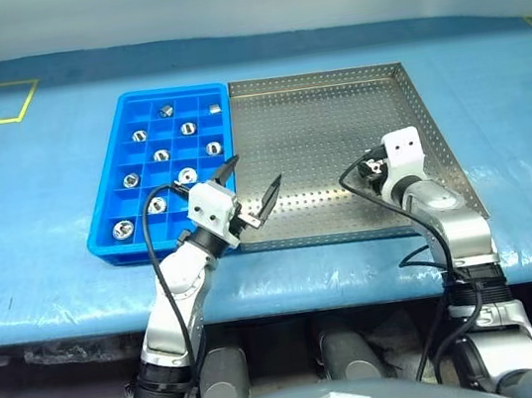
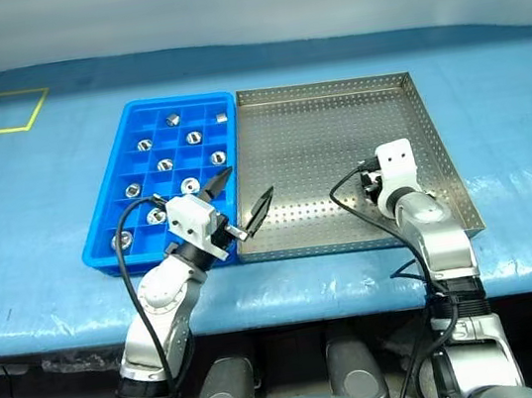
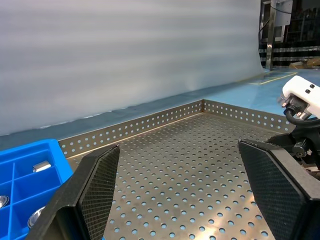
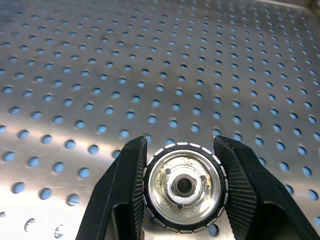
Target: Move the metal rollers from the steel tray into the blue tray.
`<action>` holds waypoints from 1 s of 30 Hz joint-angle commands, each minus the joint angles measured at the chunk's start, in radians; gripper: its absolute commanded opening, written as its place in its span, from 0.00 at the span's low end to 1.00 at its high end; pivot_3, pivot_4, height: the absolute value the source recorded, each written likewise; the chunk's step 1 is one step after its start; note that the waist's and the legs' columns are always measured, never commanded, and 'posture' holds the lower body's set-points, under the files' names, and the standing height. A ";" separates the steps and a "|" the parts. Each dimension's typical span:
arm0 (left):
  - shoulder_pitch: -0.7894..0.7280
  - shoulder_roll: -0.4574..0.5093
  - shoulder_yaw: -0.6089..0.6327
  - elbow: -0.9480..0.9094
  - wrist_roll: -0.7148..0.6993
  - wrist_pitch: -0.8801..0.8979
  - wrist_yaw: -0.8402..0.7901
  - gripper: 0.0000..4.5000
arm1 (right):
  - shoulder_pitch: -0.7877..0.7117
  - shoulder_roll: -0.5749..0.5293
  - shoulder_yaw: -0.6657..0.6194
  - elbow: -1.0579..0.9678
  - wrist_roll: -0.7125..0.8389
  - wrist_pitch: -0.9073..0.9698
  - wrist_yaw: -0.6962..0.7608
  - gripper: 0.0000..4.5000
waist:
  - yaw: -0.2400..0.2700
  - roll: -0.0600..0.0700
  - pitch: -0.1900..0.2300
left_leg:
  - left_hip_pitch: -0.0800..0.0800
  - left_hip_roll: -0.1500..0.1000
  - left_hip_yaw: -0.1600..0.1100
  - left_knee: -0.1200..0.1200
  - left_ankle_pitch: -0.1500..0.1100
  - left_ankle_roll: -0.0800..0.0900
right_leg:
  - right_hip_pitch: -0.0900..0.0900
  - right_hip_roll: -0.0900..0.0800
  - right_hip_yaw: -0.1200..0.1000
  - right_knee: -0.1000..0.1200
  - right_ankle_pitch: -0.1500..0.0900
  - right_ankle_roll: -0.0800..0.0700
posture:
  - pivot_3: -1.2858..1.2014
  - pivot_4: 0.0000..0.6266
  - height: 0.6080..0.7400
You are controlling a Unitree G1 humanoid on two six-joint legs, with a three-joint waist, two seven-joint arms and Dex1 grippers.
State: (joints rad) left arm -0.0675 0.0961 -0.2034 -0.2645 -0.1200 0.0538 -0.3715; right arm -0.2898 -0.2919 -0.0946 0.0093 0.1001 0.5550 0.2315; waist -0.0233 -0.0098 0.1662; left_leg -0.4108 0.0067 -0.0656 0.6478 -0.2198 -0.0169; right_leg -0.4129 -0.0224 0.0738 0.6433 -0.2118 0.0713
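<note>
Gripping one metal roller [image 4: 182, 187], bore facing wrist: right gripper [image 4: 182, 192], steel tray [image 1: 328, 80]; blue tray [image 1: 111, 197] lies leftward.

No readable text, label, brand, number or sign stands on anything near either gripper or elsewhere in these views.

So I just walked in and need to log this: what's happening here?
The robot is moving small shiny metal rollers from the blue plastic grid tray into the perforated grey steel tray. Its right gripper is shut on one roller over the steel tray floor. Its left gripper is open at the trays' shared edge, holding nothing.
</note>
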 commanded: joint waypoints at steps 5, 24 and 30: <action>0.051 -0.024 0.073 -0.064 -0.015 0.006 0.083 0.92 | -0.096 0.098 0.099 -0.083 0.033 -0.143 0.071 0.38 | -0.021 0.000 0.000 | 0.001 0.001 0.000 0.000 0.000 0.000 | 0.000 0.001 0.000 0.001 0.000 0.001 | 0.52 0.24 1.00; 0.404 0.173 0.139 -0.336 0.004 0.024 0.060 0.92 | -0.394 0.281 0.421 0.312 -0.015 -0.311 0.406 0.38 | 0.060 0.001 0.001 | 0.001 0.002 -0.003 -0.003 0.000 0.000 | -0.001 0.000 -0.004 0.001 -0.004 -0.008 | 0.64 0.24 1.00; 0.471 0.187 0.180 -0.380 -0.006 0.028 0.067 0.92 | -0.415 0.305 0.472 0.375 -0.031 -0.304 0.484 0.38 | 0.103 0.001 0.001 | 0.000 0.002 -0.003 -0.003 0.000 -0.001 | -0.002 0.000 -0.005 0.001 -0.004 -0.008 | 0.67 0.24 1.00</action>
State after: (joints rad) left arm 0.3986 0.2778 -0.0360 -0.5913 -0.1252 0.0830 -0.3068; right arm -0.6743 0.0023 0.3711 0.3916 0.0698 0.2625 0.6919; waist 0.0793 -0.0089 0.1677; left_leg -0.4106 0.0083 -0.0688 0.6443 -0.2199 -0.0175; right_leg -0.4149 -0.0222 0.0690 0.6441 -0.2161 0.0630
